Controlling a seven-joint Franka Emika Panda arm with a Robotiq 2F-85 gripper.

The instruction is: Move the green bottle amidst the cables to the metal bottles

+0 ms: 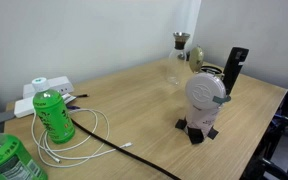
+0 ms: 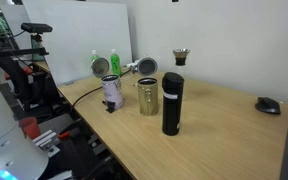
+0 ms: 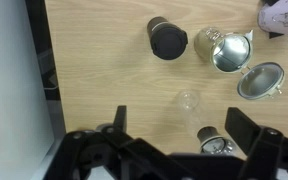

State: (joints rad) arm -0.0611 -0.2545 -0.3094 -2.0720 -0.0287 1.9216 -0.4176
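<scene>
Gripper [image 3: 181,135] spread, empty, over the metal bottles [image 3: 219,48]. We should go left to the green bottle [image 1: 52,113], drop clear of the cables [image 1: 82,135], and pinch it mid-body.

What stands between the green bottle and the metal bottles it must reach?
Mostly bare table. Cables and a white-grey device lie by the green bottle; a clear glass stands at the edge of the metal bottles, perhaps in the path.

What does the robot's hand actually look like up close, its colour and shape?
In the wrist view the gripper is matt black: two chunky fingers on jointed link bars, from a dark body. No markings or cables show. The smooth white rounded shell in an exterior view is probably the arm.
</scene>
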